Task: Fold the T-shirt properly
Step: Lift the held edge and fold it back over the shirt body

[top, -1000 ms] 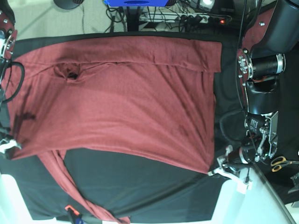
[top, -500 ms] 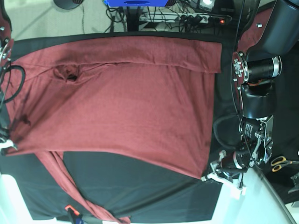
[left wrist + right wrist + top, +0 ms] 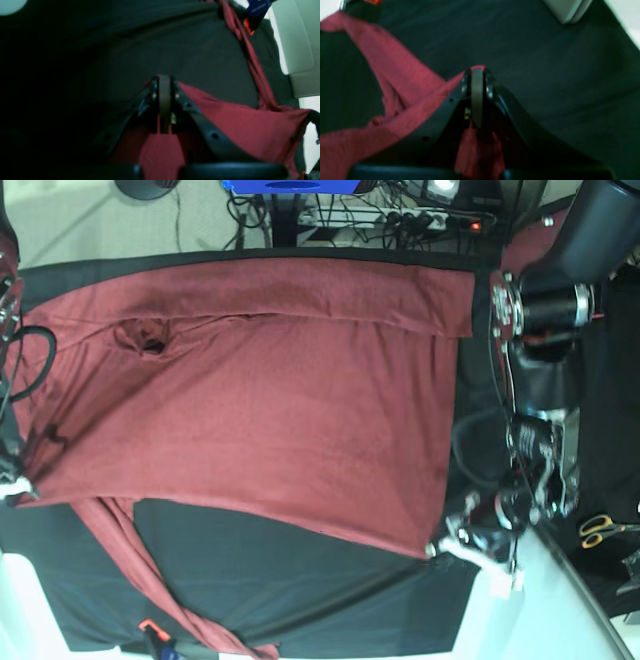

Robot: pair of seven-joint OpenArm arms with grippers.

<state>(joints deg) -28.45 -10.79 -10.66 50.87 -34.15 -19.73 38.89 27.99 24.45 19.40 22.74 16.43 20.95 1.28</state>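
Pinching the shirt at two corners, the arms hold the T-shirt (image 3: 260,390) spread across the black-covered counter (image 3: 300,580). At the counter's left edge in the base view, the right gripper (image 3: 477,75) has its jaws pressed together on a fold of red fabric near the shoulder, with one long sleeve (image 3: 140,580) trailing down to the counter's near edge. The body of the shirt lies flat through the middle, the neck opening (image 3: 150,335) toward the far-left corner and a folded band along the far edge. At the right, the left gripper (image 3: 163,82) also has its jaws clamped on cloth, at the hem corner near the counter's near-right side. As a judgement, the thin knit could slip from either pinch if the arms pull apart unevenly, and the loose sleeve could drag or bunch beneath the body as the edge is carried over, spoiling the fold. Scissors (image 3: 600,530) lie off to the right. No readable writing or brand shows; the shirt is plain.
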